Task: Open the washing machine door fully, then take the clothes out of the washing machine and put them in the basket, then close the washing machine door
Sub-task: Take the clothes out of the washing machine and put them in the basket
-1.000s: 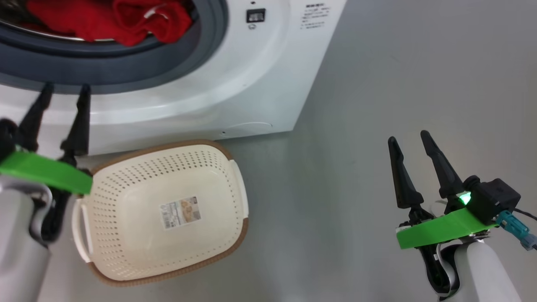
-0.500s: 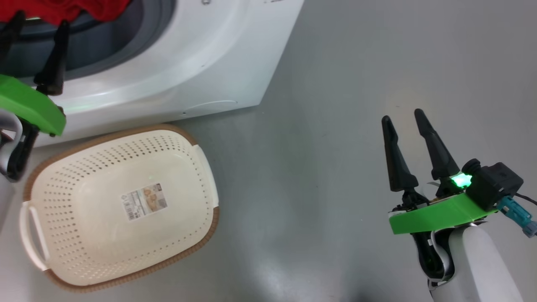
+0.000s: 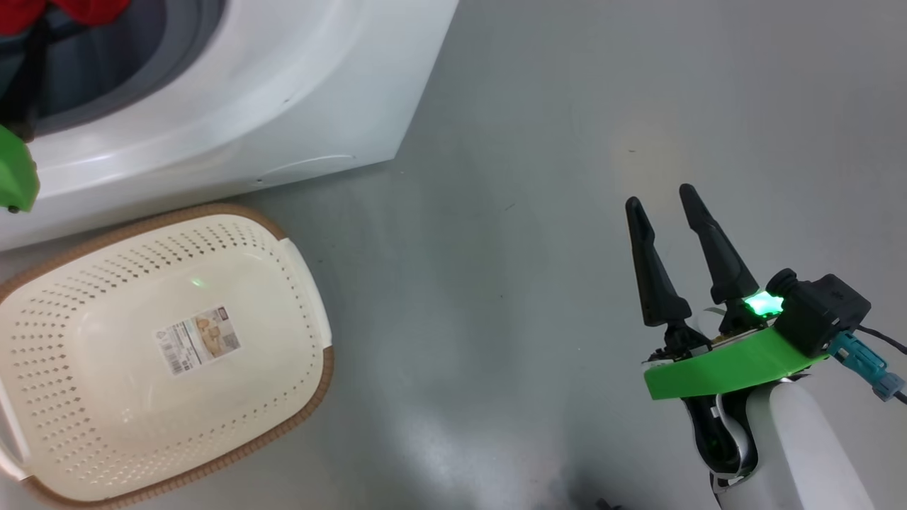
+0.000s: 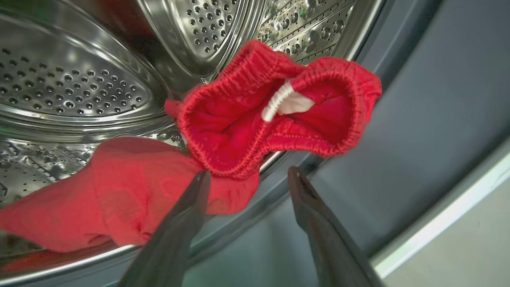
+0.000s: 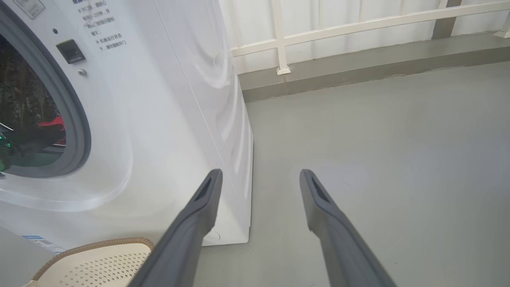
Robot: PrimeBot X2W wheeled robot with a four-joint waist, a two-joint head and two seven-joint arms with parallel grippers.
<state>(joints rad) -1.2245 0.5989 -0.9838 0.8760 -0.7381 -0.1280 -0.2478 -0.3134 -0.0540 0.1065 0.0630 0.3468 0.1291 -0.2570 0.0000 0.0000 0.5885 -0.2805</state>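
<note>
- The left gripper (image 4: pixel 249 172) is held, jaws apart, at the mouth of the washing machine (image 3: pixel 283 85), just before the clothes (image 4: pixel 255 119), so a fold can be taken.
- The basket (image 3: pixel 322 368) is set on the floor beside it for a short carry.
- The right gripper (image 3: pixel 658 195) is held aside, jaws apart.

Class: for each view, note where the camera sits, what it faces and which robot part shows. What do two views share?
Head view: on the head, looking down at the basket, washing machine and floor; open right hand at lower right.
Left wrist view: on the left wrist, looking into the drum at the red clothes; open left hand at bottom.
Right wrist view: on the right wrist, looking past the washing machine across the floor; right hand at bottom.
Shared: basket, in head and right wrist views.
</note>
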